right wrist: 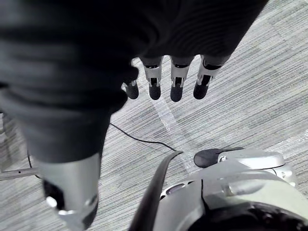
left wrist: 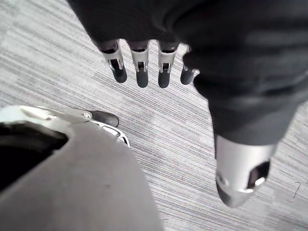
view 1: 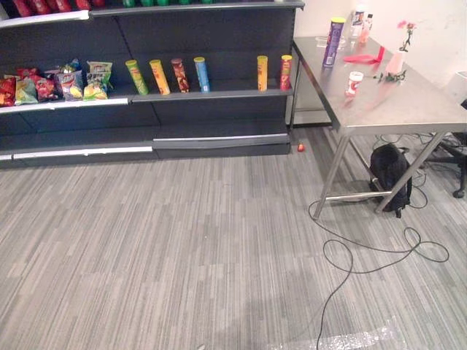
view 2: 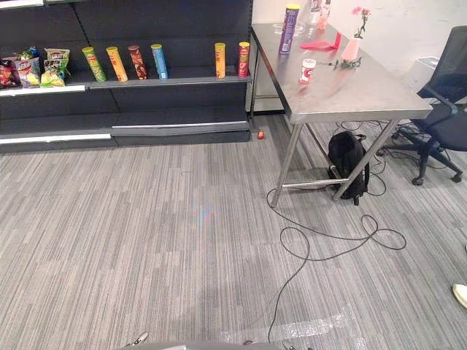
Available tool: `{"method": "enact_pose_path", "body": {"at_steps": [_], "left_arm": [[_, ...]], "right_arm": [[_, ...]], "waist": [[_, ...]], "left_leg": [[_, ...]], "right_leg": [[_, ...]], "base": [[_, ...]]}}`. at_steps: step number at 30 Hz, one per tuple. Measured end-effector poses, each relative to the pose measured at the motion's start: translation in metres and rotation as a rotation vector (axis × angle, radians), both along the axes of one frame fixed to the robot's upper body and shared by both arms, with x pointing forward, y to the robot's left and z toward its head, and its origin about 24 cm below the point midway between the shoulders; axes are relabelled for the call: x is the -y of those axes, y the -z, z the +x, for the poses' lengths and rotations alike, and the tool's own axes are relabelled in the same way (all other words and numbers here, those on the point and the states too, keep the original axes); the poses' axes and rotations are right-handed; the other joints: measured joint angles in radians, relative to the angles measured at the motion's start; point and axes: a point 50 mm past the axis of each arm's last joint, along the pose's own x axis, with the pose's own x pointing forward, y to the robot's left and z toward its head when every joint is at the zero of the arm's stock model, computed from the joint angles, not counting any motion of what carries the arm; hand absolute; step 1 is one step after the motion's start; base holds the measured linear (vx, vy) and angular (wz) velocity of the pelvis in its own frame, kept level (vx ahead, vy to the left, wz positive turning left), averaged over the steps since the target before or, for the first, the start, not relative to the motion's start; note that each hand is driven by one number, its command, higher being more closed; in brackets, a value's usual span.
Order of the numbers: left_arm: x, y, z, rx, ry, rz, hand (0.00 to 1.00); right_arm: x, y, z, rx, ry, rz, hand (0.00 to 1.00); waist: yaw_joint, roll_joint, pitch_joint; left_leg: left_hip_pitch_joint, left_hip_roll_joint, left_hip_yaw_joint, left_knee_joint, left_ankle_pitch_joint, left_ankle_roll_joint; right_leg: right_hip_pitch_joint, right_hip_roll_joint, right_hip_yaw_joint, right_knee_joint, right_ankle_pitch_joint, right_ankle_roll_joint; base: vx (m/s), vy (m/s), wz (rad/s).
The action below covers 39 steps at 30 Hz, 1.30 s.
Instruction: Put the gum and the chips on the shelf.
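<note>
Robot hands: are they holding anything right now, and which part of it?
Nothing is held. The left hand and right hand both hang open over the carpet. The purple chips can and the small tub stand on the table.

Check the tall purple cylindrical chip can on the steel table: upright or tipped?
Upright. The tall purple cylindrical chip can stands on its base at the far end of the steel table, yellow lid on top.
</note>
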Motion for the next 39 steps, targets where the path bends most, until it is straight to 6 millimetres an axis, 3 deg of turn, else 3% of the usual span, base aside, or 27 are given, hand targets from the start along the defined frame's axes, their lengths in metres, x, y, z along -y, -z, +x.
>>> {"method": "enact_pose_path", "body": {"at_steps": [4,8,10,11,13,15,17,20,23,26,27,28,29,30,32,34,35,36,37,39], "left_arm": [[-0.005,-0.002,0.011,0.012,0.044,0.041,0.00],[-0.013,-0.004,0.016,0.014,0.020,0.105,0.00],[-0.016,-0.007,0.017,0.035,-0.029,0.116,0.00],[-0.016,-0.008,0.018,0.046,-0.046,0.115,0.00],[-0.006,-0.007,0.012,0.058,-0.127,0.086,0.00],[-0.003,-0.006,0.007,0.058,-0.159,0.069,0.00],[-0.001,-0.006,0.000,0.063,-0.179,0.066,0.00],[-0.001,-0.005,-0.007,0.076,-0.219,0.040,0.00],[-0.001,-0.006,-0.008,0.093,-0.274,0.045,0.00],[0.006,-0.004,-0.012,0.078,-0.285,0.026,0.00],[0.003,-0.004,-0.012,0.080,-0.280,0.033,0.00],[0.002,-0.005,-0.013,0.080,-0.280,0.034,0.00],[0.001,-0.005,-0.013,0.081,-0.281,0.035,0.00],[-0.002,-0.005,-0.013,0.082,-0.278,0.041,0.00],[-0.007,-0.006,-0.014,0.075,-0.278,0.053,0.00],[-0.011,-0.006,-0.015,0.070,-0.270,0.064,0.00],[-0.013,-0.006,-0.015,0.068,-0.260,0.069,0.00],[-0.015,-0.006,-0.015,0.068,-0.251,0.076,0.00],[-0.016,-0.007,-0.012,0.075,-0.248,0.080,0.00],[-0.020,-0.008,-0.007,0.085,-0.239,0.096,0.00]], "right_arm": [[-0.002,-0.001,0.010,0.044,0.003,0.004,0.00],[-0.007,-0.005,0.022,0.121,0.005,-0.023,0.00],[-0.008,-0.007,0.023,0.136,-0.021,-0.026,0.00],[-0.006,-0.008,0.024,0.143,-0.032,-0.032,0.00],[0.001,-0.011,0.028,0.150,-0.086,-0.055,0.00],[0.004,-0.011,0.030,0.151,-0.114,-0.070,0.00],[0.004,-0.012,0.034,0.166,-0.115,-0.064,0.00],[0.003,-0.012,0.037,0.176,-0.122,-0.049,0.00],[0.002,-0.012,0.036,0.190,-0.124,-0.032,0.00],[0.005,-0.013,0.035,0.203,-0.128,-0.046,0.00],[0.002,-0.012,0.037,0.201,-0.131,-0.039,0.00],[0.002,-0.012,0.037,0.197,-0.142,-0.039,0.00],[-0.001,-0.011,0.038,0.196,-0.181,-0.040,0.00],[-0.004,-0.011,0.038,0.195,-0.201,-0.039,0.00],[-0.008,-0.010,0.035,0.186,-0.215,-0.035,0.00],[-0.010,-0.009,0.034,0.184,-0.214,-0.028,0.00],[-0.011,-0.009,0.034,0.184,-0.214,-0.027,0.00],[-0.012,-0.009,0.034,0.183,-0.230,-0.032,0.00],[-0.012,-0.010,0.036,0.189,-0.234,-0.036,0.00],[-0.014,-0.012,0.042,0.217,-0.243,-0.041,0.00]], "waist": [[0.000,0.000,0.033],[-0.002,-0.027,0.064],[-0.001,-0.040,0.072],[-0.002,-0.033,0.076],[0.000,0.002,0.096],[0.003,0.013,0.099],[0.006,0.010,0.102],[0.017,0.000,0.108],[0.028,-0.006,0.113],[0.028,0.016,0.129],[0.027,0.005,0.138],[0.027,-0.003,0.135],[0.029,-0.012,0.131],[0.029,-0.022,0.123],[0.028,-0.047,0.107],[0.028,-0.065,0.101],[0.028,-0.073,0.097],[0.024,-0.068,0.088],[0.025,-0.073,0.085],[0.017,-0.080,0.079]], "left_leg": [[-0.042,0.024,0.009,0.085,-0.033,-0.023],[-0.119,0.062,0.017,0.249,-0.095,-0.030],[-0.227,0.105,0.049,0.519,-0.099,-0.026],[-0.268,0.133,0.053,0.621,-0.092,-0.017],[-0.415,0.224,0.019,0.955,-0.012,0.001],[-0.475,0.217,-0.021,1.028,-0.055,-0.007],[-0.505,0.187,-0.036,0.952,-0.081,-0.017],[-0.507,0.156,-0.043,0.648,-0.069,-0.046],[-0.503,0.144,-0.114,0.269,0.071,-0.047],[-0.477,0.162,-0.121,0.244,0.093,-0.043],[-0.475,0.136,-0.119,0.313,0.137,-0.037],[-0.481,0.123,-0.121,0.343,0.137,-0.037],[-0.499,0.101,-0.120,0.394,0.134,-0.033],[-0.511,0.075,-0.112,0.432,0.106,0.009],[-0.501,0.035,-0.090,0.444,0.064,0.049],[-0.450,-0.006,-0.080,0.416,0.039,0.074],[-0.409,-0.025,-0.073,0.376,0.030,0.086],[-0.345,-0.038,-0.069,0.309,0.026,0.091],[-0.320,-0.042,-0.068,0.283,0.026,0.091],[-0.238,-0.047,-0.068,0.209,0.023,0.096]], "right_leg": [[-0.088,-0.011,0.000,0.172,-0.085,-0.024],[-0.160,-0.019,-0.002,0.313,-0.179,-0.048],[-0.146,-0.033,-0.008,0.342,-0.220,-0.066],[-0.136,-0.029,-0.012,0.340,-0.224,-0.071],[-0.081,0.005,-0.008,0.327,-0.235,-0.095],[-0.048,0.001,0.007,0.327,-0.249,-0.102],[-0.019,-0.014,0.020,0.310,-0.242,-0.087],[0.043,-0.031,0.045,0.267,-0.237,-0.079],[0.097,-0.060,0.055,0.240,-0.250,-0.047],[0.165,-0.082,0.079,0.238,-0.299,0.005],[0.198,-0.120,0.086,0.246,-0.315,0.014],[0.196,-0.133,0.092,0.260,-0.314,0.011],[0.173,-0.161,0.111,0.310,-0.307,0.001],[0.136,-0.190,0.127,0.390,-0.296,-0.012],[0.056,-0.243,0.133,0.562,-0.238,0.007],[-0.029,-0.301,0.129,0.749,-0.098,0.039],[-0.063,-0.327,0.131,0.822,0.013,0.075],[-0.141,-0.345,0.133,0.962,0.085,0.085],[-0.181,-0.347,0.127,1.025,0.055,0.072],[-0.279,-0.340,0.037,1.126,-0.093,0.046]], "base": [[-0.05,-0.047,-0.04],[0.00,-0.133,0.03],[0.05,-0.171,0.11],[0.08,-0.146,0.04],[0.13,-0.077,-0.03],[0.21,0.006,-0.14],[0.26,0.016,-0.32],[0.29,0.061,-0.34],[0.33,0.198,-0.30],[0.32,0.303,-0.20],[0.34,0.335,-0.23],[0.33,0.323,-0.23],[0.32,0.324,-0.14],[0.33,0.330,-0.06],[0.34,0.332,0.13],[0.36,0.300,0.10],[0.37,0.272,0.00],[0.36,0.254,-0.07],[0.33,0.209,-0.15],[0.33,0.161,-0.13]]}}
